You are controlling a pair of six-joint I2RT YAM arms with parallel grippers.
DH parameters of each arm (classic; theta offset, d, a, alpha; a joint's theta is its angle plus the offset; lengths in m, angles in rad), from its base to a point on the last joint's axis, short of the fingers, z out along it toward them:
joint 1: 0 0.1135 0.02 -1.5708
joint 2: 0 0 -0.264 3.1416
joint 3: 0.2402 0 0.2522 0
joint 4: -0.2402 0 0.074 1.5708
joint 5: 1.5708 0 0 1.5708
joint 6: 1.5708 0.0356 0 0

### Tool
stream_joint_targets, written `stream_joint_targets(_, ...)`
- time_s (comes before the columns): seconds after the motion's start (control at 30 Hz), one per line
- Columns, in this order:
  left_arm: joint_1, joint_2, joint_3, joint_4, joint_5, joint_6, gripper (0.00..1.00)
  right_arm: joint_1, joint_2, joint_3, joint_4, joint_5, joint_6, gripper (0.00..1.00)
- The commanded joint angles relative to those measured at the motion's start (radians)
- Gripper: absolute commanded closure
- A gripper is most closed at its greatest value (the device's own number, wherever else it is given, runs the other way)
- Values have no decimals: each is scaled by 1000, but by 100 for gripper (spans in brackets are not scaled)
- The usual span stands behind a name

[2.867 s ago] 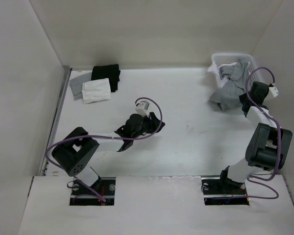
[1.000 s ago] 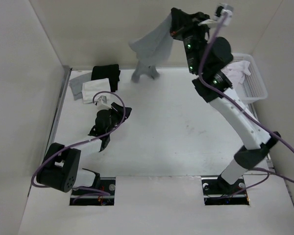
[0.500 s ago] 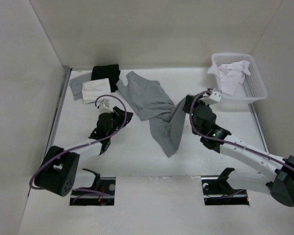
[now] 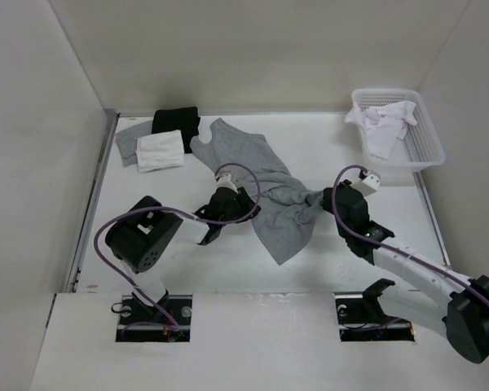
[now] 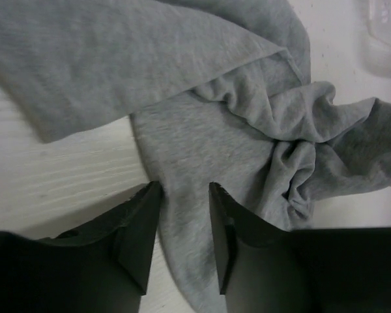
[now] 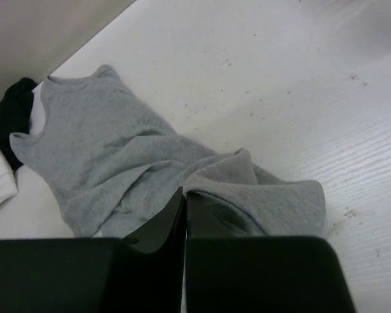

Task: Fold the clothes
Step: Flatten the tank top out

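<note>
The clothes (image 4: 244,159), a light grey sleeveless top, lie spread across the middle of the table. The neck end is at the back left and a bunched end at the right. My left gripper (image 4: 247,209) is low at the top's near left edge. In the left wrist view it (image 5: 184,189) stands open with a flat strip of grey cloth (image 5: 202,130) between the fingers. My right gripper (image 4: 328,199) is at the bunched right end. In the right wrist view it (image 6: 184,193) is shut, with a hem of the grey top (image 6: 98,143) pinched at its tips.
A white mesh basket (image 4: 428,145) with a white garment (image 4: 381,124) stands at the back right. Small black, white and grey cloth pieces (image 4: 163,140) are stacked at the back left. Side walls and a back wall close in the table.
The right arm lifted the grey top from the basket, swung it high and laid it across the table. The left gripper moved right onto its near edge, jaws narrowing.
</note>
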Motion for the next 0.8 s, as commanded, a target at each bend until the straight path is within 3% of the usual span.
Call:
stream_joint_targets(0.0,-22,54,69,-77,-12,55,76,-4,-11,-27,68,-40,16,100)
stream_joint_targets(0.1,8,68,103,-123,-39,72,90,-10,-11,-52,69,-46,20,100)
stream_joint_targets(0.23,103,5,117,-163,-117,104,96,-5,-18,-73,51,-61,29,100)
stream_joint_targets(0.4,245,-81,149,-274,-206,117,92,79,-35,-78,-30,-93,94,100)
stream_joint_targets(0.5,249,-115,161,-281,-216,140,73,130,-18,-79,-53,-110,125,100)
stream_joint_targets(0.57,234,-153,134,-287,-225,155,68,137,-8,-95,-63,-113,141,100)
stream_joint_targets(0.67,219,-248,44,-323,-252,171,68,137,-6,-131,-55,-133,157,100)
stream_joint_targets(0.77,197,-345,-32,-439,-292,177,81,137,-6,-157,-47,-142,168,99)
